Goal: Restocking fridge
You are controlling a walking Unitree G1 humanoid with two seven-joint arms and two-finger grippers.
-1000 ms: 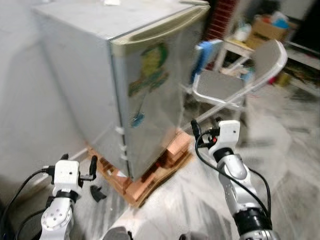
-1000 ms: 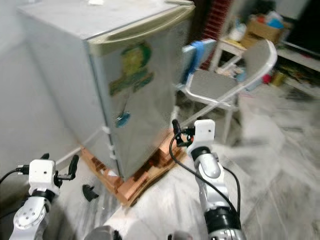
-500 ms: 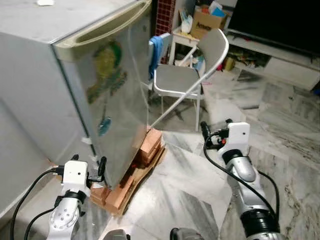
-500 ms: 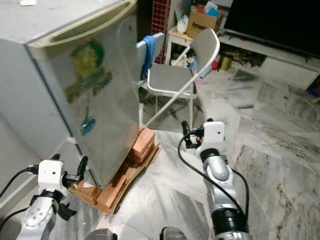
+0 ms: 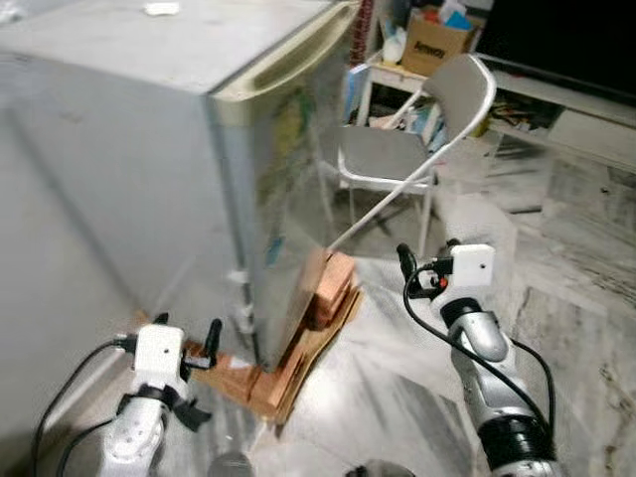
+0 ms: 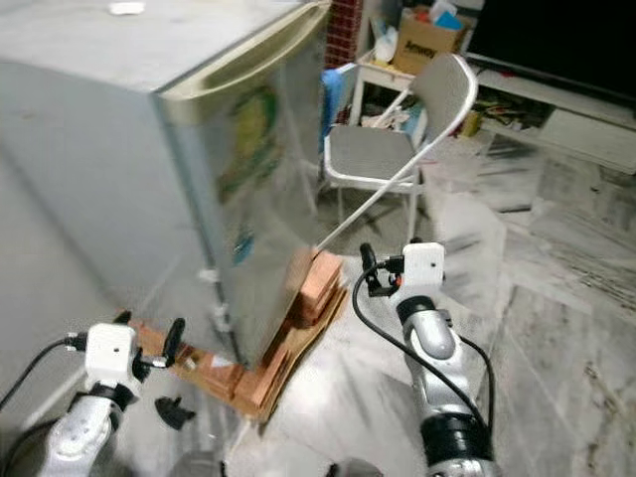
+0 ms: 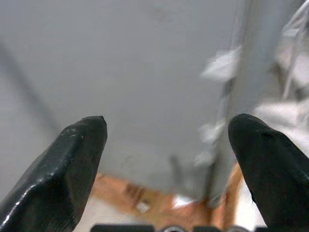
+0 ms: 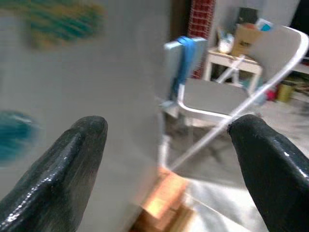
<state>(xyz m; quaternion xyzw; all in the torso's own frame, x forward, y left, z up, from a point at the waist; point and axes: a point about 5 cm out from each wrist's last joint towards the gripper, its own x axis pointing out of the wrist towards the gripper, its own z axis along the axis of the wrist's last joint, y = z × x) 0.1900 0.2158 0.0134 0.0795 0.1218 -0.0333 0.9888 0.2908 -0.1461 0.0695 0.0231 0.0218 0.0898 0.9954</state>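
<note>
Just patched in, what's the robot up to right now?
It stands facing the small grey fridge, whose door is shut; the fridge sits raised on bricks and cardboard. Both tools are open and hold nothing: the left tool is low near the fridge's bottom corner, the right tool is raised out in front of the door side. A folding chair stands just past the fridge. No restocking has begun.

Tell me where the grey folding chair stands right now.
In the left eye view the grey folding chair stands ahead and to the robot's right, just beyond the small grey fridge and in front of a white side table.
</note>
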